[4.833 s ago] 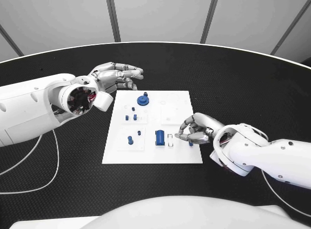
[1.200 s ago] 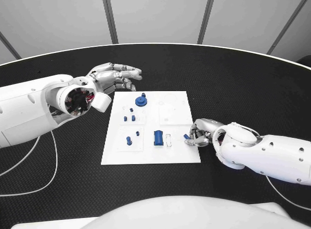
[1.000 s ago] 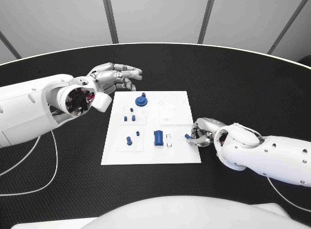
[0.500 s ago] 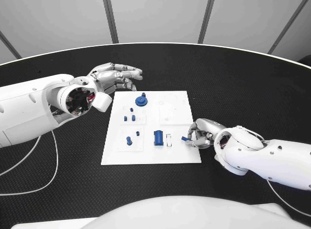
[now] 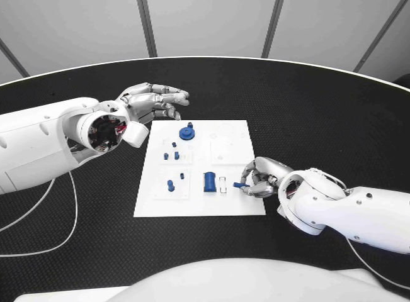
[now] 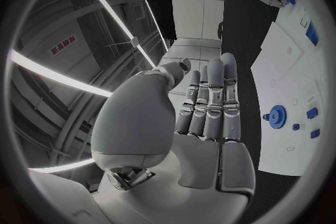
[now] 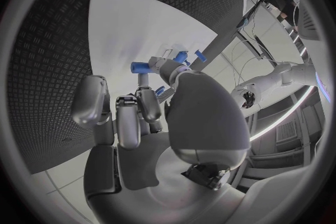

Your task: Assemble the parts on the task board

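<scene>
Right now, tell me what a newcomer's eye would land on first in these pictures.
First comes the white rectangular task board in the middle of the black table, dotted with small blue parts such as the round blue gear-like piece at its far end. Next, the silver right hand at the board's right edge pinches a small blue peg. The silver left hand hovers beyond the board's far left corner, holding nothing.

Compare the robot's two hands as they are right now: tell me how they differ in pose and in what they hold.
The right hand pinches a small blue part in its fingertips; the left hand holds nothing. The right hand's fingers are curled in around the part; the left hand's fingers lie straight, side by side. The right hand sits at the task board's right edge; the left hand is off the board's far left corner. Both are silver, on white arms.
</scene>
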Motion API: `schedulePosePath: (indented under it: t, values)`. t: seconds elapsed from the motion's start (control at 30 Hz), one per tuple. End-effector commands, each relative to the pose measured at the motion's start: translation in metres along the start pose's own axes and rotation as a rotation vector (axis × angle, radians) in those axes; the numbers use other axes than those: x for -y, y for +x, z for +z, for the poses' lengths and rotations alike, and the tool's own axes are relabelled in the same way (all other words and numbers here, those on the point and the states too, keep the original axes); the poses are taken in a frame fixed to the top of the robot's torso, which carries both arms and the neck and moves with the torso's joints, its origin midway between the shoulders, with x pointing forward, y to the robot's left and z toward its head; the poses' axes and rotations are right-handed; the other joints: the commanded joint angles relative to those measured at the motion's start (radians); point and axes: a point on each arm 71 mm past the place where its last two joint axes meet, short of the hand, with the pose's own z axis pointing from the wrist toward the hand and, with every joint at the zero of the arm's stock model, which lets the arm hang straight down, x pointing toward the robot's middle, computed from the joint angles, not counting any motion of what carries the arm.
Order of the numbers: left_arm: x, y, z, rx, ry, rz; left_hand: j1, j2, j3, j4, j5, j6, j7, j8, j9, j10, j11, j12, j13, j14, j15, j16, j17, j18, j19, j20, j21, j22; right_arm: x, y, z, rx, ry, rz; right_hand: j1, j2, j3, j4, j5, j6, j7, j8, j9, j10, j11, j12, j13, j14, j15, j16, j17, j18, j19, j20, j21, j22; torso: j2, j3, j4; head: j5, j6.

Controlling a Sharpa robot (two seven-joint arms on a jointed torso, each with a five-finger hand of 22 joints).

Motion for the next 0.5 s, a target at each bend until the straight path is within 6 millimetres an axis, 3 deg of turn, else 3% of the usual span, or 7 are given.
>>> schedulePosePath:
  t: [0.03, 0.33, 0.5]
  values:
    - [0.0, 0.0, 0.0, 0.001, 0.0, 0.0, 0.001, 0.011, -0.004, -0.001, -0.005, 0.0, 0.002, 0.004, 0.001, -0.006, 0.002, 0.004, 0.001, -0.005, -0.002, -0.001, 0.001, 0.007, 0.0, 0.005, -0.002, -0.001, -0.004, 0.001, 0.002, 0.002, 0.0, 0.025, -0.017, 0.001, 0.012, -0.004, 0.009, 0.002, -0.008, 0.008, 0.002, 0.003, 0.002, -0.005, 0.045, 0.092, 0.002, 0.003, 0.192, -0.018, 0.008, -0.001, 0.005, 0.135, 0.001, 0.0003, 0.0008, 0.001, 0.0]
    - [0.0, 0.001, 0.001, -0.001, 0.0, 0.0, 0.001, 0.011, -0.004, -0.001, -0.005, 0.0, 0.002, 0.004, 0.001, -0.006, 0.002, 0.004, 0.001, -0.005, -0.002, -0.001, 0.001, 0.007, 0.0, 0.005, -0.002, -0.001, -0.012, 0.008, 0.015, -0.037, 0.017, 0.08, -0.035, 0.001, 0.012, -0.001, 0.018, 0.0, -0.01, 0.009, 0.005, 0.005, 0.0, -0.004, 0.045, 0.092, 0.001, 0.003, 0.192, -0.018, 0.008, -0.001, 0.003, 0.136, 0.0, -0.0003, -0.0004, 0.0, 0.0]
    - [0.0, 0.002, 0.002, -0.004, 0.0, 0.0, 0.001, 0.011, -0.004, -0.001, -0.005, 0.0, 0.002, 0.004, 0.001, -0.006, 0.002, 0.004, 0.001, -0.005, -0.002, -0.001, 0.001, 0.007, 0.0, 0.005, -0.002, -0.001, -0.016, 0.011, 0.021, -0.044, 0.017, 0.084, -0.048, 0.001, 0.012, 0.003, 0.029, -0.001, -0.012, 0.009, 0.007, 0.006, -0.001, -0.003, 0.047, 0.092, -0.001, 0.003, 0.192, -0.018, 0.008, -0.002, 0.004, 0.137, 0.001, 0.0013, -0.0002, 0.0, 0.0]
